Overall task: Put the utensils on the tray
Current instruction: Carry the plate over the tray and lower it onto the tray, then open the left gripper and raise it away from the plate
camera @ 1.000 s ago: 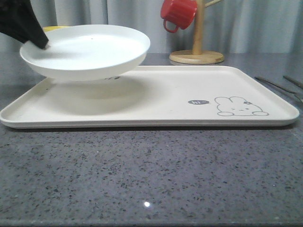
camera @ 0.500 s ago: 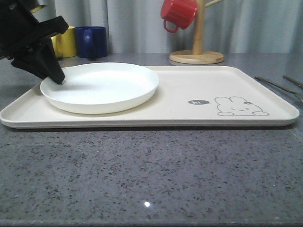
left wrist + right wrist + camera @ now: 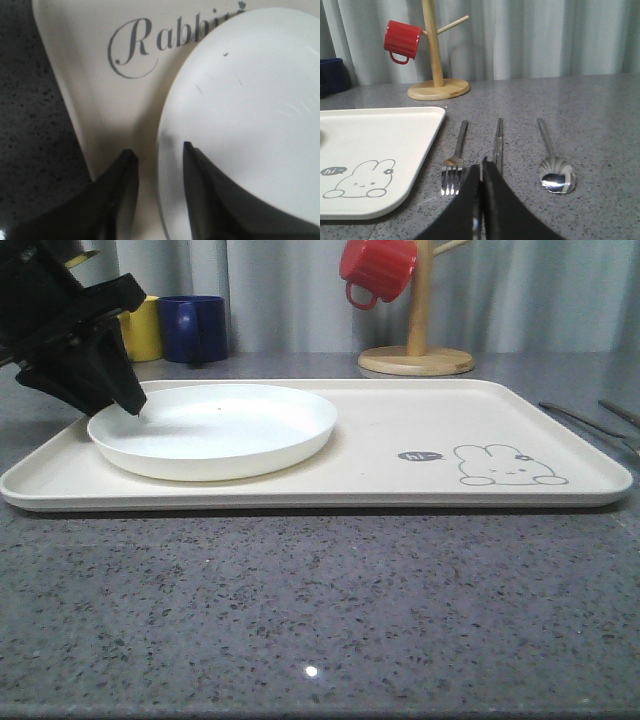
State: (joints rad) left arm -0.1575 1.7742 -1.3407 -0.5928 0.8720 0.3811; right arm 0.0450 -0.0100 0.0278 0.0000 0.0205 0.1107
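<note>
the left gripper (image 3: 160, 152), jaws parted astride the plate (image 3: 215, 428) rim, is releasing it on the tray (image 3: 400, 485); the right gripper (image 3: 481, 172), fingers pressed together, is facing the knife (image 3: 497, 137) beside the tray, needing to open.

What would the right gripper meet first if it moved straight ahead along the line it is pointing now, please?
Most likely the knife: the right gripper, jaws together, points along it, with the fork to one side and the spoon to the other. Whether it would pass above it is unclear.

white plate (image 3: 215, 430) on a cream tray (image 3: 400, 420) with a grey rabbit drawing (image 3: 508, 466) and grey "rabbit" script (image 3: 165, 42). speckled dark grey worktop (image 3: 320, 610). red mug (image 3: 377, 270), yellow mug (image 3: 143, 328), dark blue mug (image 3: 195, 328). shiny silver fork (image 3: 455, 160), knife (image 3: 497, 140) and spoon (image 3: 555, 170). black left gripper (image 3: 137, 407).
</note>
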